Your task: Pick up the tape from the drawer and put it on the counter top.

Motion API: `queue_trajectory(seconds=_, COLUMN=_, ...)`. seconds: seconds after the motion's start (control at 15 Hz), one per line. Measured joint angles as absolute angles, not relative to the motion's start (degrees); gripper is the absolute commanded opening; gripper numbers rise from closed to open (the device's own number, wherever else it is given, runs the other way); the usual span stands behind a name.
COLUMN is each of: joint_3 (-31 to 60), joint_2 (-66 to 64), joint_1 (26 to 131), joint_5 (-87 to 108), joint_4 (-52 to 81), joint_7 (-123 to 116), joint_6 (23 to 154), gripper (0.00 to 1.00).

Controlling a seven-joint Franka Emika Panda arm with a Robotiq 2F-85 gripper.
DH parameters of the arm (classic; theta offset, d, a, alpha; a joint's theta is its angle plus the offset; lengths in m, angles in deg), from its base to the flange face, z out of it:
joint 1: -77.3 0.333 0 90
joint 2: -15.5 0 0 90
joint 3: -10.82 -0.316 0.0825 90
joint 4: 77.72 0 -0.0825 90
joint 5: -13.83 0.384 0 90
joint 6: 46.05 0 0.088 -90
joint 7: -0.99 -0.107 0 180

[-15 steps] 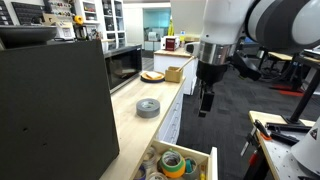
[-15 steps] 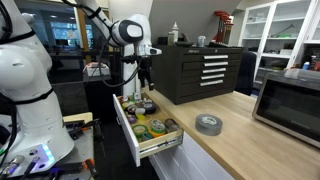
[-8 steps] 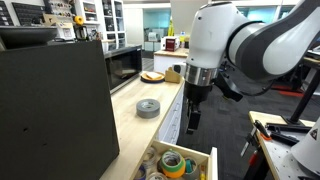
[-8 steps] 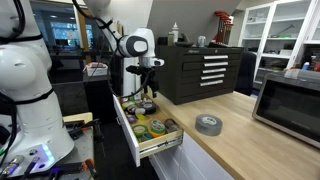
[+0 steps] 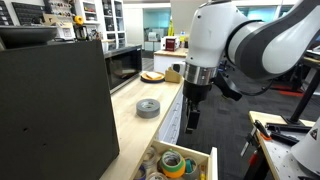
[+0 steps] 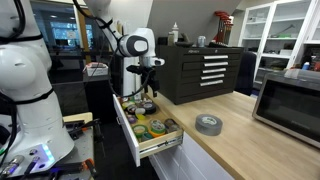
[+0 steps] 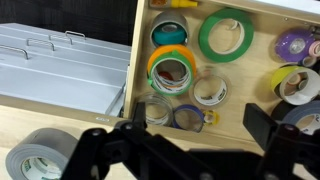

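Observation:
The drawer [image 7: 138, 60] is pulled out and holds several tape rolls. The bright green ring of tape [image 7: 225, 35] lies flat near the top of the wrist view, beside a green-and-orange roll [image 7: 172, 68]. My gripper [image 7: 199, 117] hangs open and empty above the drawer, over small clear and blue rolls and short of the green tape. In both exterior views the gripper [image 5: 190, 122] [image 6: 146, 95] points down over the open drawer [image 5: 212, 160] [image 6: 128, 135]. The counter top [image 5: 140, 130] [image 6: 240, 140] runs alongside.
A large grey tape roll [image 5: 148, 107] [image 6: 208, 124] [image 7: 40, 158] lies on the counter. A black tool chest [image 6: 200, 70] [image 5: 55, 100] and a microwave [image 5: 123, 65] [image 6: 290, 105] stand on the counter. A white robot body [image 6: 25, 90] stands near the drawer.
Over the last second the arm swung in over the drawer and lowered. Since half a second ago nothing has visibly moved.

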State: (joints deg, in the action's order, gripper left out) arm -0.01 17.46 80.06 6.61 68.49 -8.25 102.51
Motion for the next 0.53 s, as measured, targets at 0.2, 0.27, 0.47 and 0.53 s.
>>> queue_trajectory(seconds=0.2, joint_3=0.1, joint_2=16.4, joint_1=80.2, joint_5=6.5, joint_4=68.5, joint_7=-8.2, joint_6=102.8, gripper=1.00)
queue_trajectory(seconds=0.27, joint_3=0.1, joint_2=15.4, joint_1=80.2, joint_5=6.2, joint_4=68.5, joint_7=-8.3, joint_6=103.5, gripper=1.00)
queue_trajectory(seconds=0.47, joint_3=0.4, joint_2=11.4, joint_1=80.3, joint_5=5.4, joint_4=68.3, joint_7=-7.9, joint_6=107.4, gripper=1.00)
queue_trajectory(seconds=0.53, joint_3=0.5, joint_2=9.9, joint_1=80.5, joint_5=5.1, joint_4=68.0, joint_7=-7.7, joint_6=108.8, gripper=1.00)
